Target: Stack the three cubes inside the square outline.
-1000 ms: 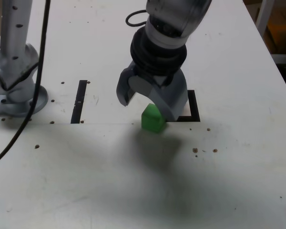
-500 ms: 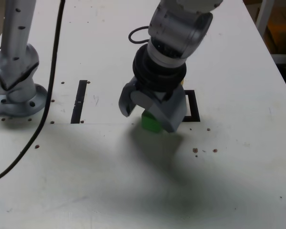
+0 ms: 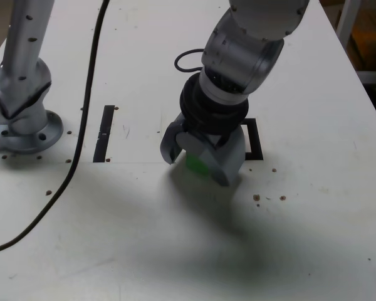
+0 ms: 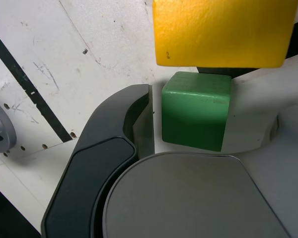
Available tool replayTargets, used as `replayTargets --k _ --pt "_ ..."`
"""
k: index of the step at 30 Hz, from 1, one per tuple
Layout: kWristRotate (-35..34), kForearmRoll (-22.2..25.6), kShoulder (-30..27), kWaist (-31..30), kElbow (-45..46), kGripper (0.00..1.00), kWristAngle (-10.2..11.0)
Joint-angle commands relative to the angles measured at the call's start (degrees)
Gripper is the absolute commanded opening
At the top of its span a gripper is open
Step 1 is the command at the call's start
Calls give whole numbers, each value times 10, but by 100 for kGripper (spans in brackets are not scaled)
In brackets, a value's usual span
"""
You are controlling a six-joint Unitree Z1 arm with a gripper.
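Straddling the green cube [image 4: 194, 116] with the gripper [image 3: 199, 162]: jaws are spread, one finger on each side, a sliver of gap still showing on the dark-finger side in the wrist view, so we're not clamped yet. Cube sits on the table [image 3: 144, 238] between the fingers, deep toward the palm.

Handling call: we judge it small, rigid, light, matte faces, so decent friction and no crush risk. Flat parallel sides are the place to pinch, at mid height, faces square to the pads; corners are slightly rounded, so a skewed grip could twist it.

Just beyond the fingertips is the yellow cube [image 4: 223, 30], same build, grainy matte surface, close to the green one; we can't tell if they touch. Closing may nudge it.

Further out, behind the gripper, the square outline [image 3: 255, 139] is thin black tape on white, mostly hidden by the arm. Red cube isn't visible in either view. Off to the side is a straight black tape strip [image 3: 104, 133]; farther off, a metal post base [image 3: 22, 128].
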Motion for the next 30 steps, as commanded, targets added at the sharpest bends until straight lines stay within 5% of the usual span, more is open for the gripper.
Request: replayTargets --k 1,9,21,30 --pt "1 -1 -2 1 1 77 1" --pt "-12 -10 -19 2 7 46 23" --pt "-12 -11 -19 12 22 45 20" --pt "-14 3 -32 12 19 21 15"
